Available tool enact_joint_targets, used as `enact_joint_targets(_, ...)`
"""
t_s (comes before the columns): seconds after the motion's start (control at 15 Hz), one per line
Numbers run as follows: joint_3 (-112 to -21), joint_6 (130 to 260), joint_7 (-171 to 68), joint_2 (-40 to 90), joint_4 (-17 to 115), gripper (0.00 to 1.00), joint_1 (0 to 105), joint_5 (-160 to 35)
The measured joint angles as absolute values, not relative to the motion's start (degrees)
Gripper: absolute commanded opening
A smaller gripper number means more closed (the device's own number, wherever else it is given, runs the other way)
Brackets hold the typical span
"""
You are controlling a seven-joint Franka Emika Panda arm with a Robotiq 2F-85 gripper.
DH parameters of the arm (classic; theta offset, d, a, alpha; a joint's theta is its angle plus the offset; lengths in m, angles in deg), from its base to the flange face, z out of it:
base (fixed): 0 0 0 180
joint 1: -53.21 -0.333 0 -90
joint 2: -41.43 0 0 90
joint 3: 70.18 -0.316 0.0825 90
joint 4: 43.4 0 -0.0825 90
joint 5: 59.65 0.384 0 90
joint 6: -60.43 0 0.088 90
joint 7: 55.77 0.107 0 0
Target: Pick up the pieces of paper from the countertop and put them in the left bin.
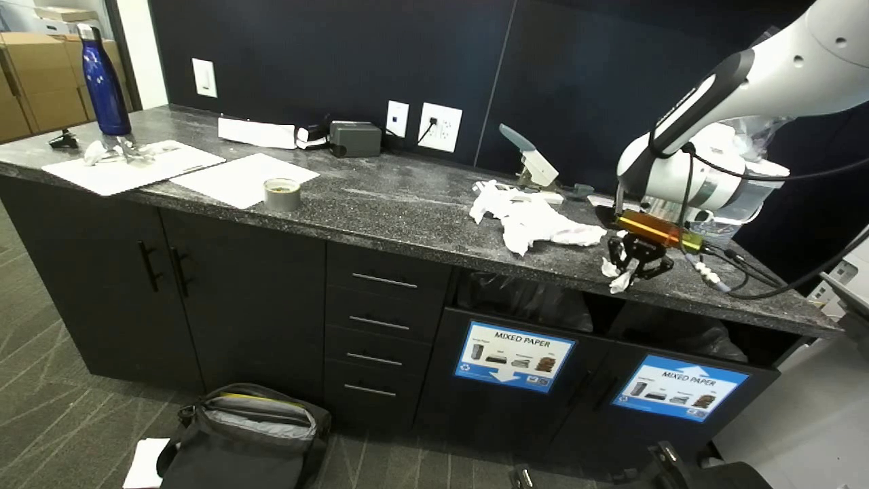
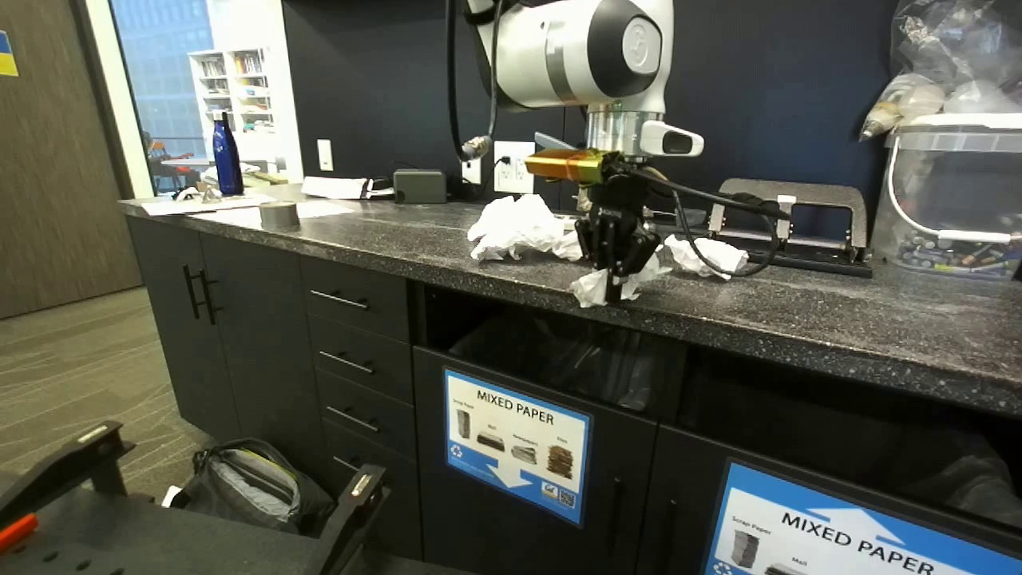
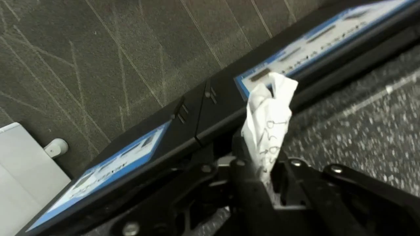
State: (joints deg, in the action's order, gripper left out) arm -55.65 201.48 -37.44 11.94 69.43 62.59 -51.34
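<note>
- As it crosses both exterior views, the dark speckled countertop (image 2: 399, 231) tops black cabinets (image 2: 255, 335).
- Robot arm (image 2: 575, 72) hangs from twelve o'clock in an exterior view, gripper (image 2: 613, 287) at its low end.
- Left bin (image 2: 511, 531): black-fronted, label (image 2: 519, 447) with a down arrow; seven o'clock from the gripper. Matching bin (image 2: 695, 463) at three o'clock from the left bin.
- Crumpled paper heap (image 2: 519, 231): on the countertop, ten o'clock from the gripper.
- Held scrap (image 3: 272, 114): white, creased, dark written marks in the wrist view. Jaws clenched on it near the countertop's front edge; cannot tell whether it touches the stone.
- Loose scrap (image 2: 707, 255): on the countertop, between two and three o'clock from the gripper.
- Grey tape roll (image 2: 279, 216): well apart, nine o'clock from the gripper.
</note>
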Motion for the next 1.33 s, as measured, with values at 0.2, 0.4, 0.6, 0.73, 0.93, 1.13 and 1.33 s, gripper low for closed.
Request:
enact_joint_targets(0.2,-58.03,200.71,-46.85,17.82,79.38,0.16,64.87,-50.85)
enact_joint_targets(0.4,-60.70,201.11,-55.53,22.74,88.98,0.17,65.75,-50.04)
enact_joint_targets(0.6,-63.44,201.66,-63.23,24.11,95.33,0.17,65.76,-49.37)
enact_joint_targets(0.73,-65.06,203.62,-67.85,22.89,97.85,0.17,65.68,-49.67)
enact_joint_targets(0.93,-65.80,212.43,-69.62,18.09,99.97,0.13,64.42,-53.44)
enact_joint_targets(1.13,-64.21,227.17,-65.07,11.42,100.22,0.10,60.85,-59.20)
enact_joint_targets(1.33,-62.17,241.69,-61.14,4.59,98.97,0.09,55.80,-60.77)
